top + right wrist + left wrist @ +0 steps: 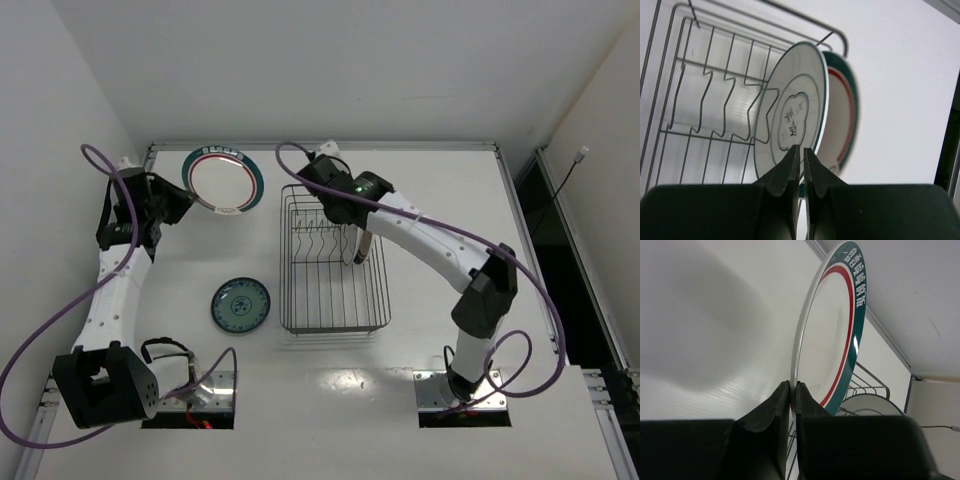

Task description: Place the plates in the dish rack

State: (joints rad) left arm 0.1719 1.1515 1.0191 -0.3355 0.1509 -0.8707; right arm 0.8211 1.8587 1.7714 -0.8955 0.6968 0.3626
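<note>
**A:** How did the left gripper (793, 390) stand?

**B:** Its jaws were pinched on the rim of a white round plate with a green-and-red rim band (832, 335). In the wrist view the plate's edge ran up between the two fingers (775, 410). From above, that plate sat at about ten o'clock from the dark metal wire dish rack (320, 300), apart from it and near the far edge of the white table (330, 370) (whether it touched the tabletop I could not tell).

**A:** And the right gripper (799, 155)?

**B:** Its fingers (782, 172) were almost pressed together, with only a thin slit between them. They were closed on nothing, in front of a pale grey-white round plate with a dark rim line (790, 110). That plate stood on edge inside the rack, beside the row of upright tines (735, 107). Just beyond it stood a second white plate with a green-and-red band (842, 115), also on edge. The two were close, but I could not tell whether they touched.

**A:** Where in the rack?

**B:** Toward three o'clock from its middle in the top view, under the right arm's wrist.

**A:** Anything else?

**B:** A small patterned teal round plate (241, 305) lay flat on the table at about eight o'clock from the rack, near it but not touching.
</note>
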